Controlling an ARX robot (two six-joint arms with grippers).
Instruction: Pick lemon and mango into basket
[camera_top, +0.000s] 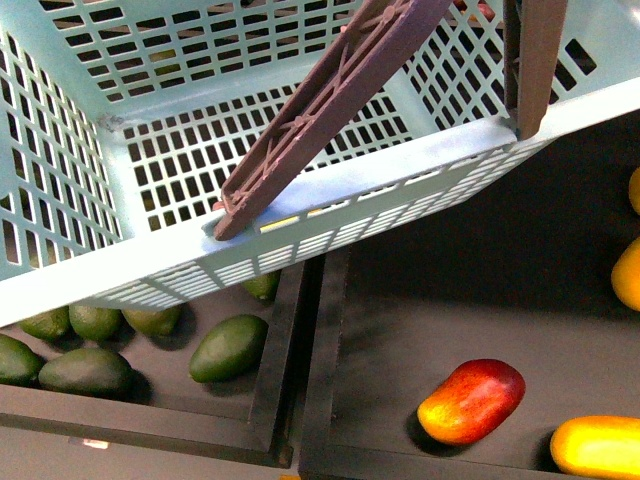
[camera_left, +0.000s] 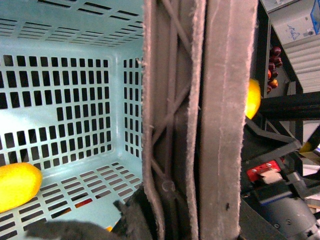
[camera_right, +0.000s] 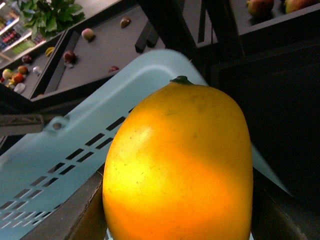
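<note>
front view: the tilted teal basket (camera_top: 330, 215) fills the upper frame, one brown handle (camera_top: 330, 100) slanting across its open mouth and a second handle (camera_top: 535, 60) upright at its far corner. neither arm shows here. under the basket, dark green avocados (camera_top: 228, 348) lie in a black tray (camera_top: 268, 400). in the neighbouring tray (camera_top: 325, 400) rest a red-and-yellow fruit (camera_top: 470, 400) and, near it at the frame's corner, a long yellow fruit (camera_top: 597, 447).

left wrist view: the handle (camera_left: 225, 125) runs through the picture at close range, with the basket's slotted wall (camera_left: 60, 100) beyond it. a yellow fruit (camera_left: 17, 185), only partly in frame, lies on the basket's floor. a dark, ragged part of the left fingers (camera_left: 131, 220) lies against the handle; whether they are clenched on it cannot be told.

right wrist view: the mango (camera_right: 180, 165), yellow-orange with a small green stem nub, looms large before the lens, the basket's rim (camera_right: 100, 135) just behind it. the dark right fingers (camera_right: 82, 220) flank the mango on both sides, clasping it. far behind, scattered fruit sits on dark benches (camera_right: 105, 50).
</note>
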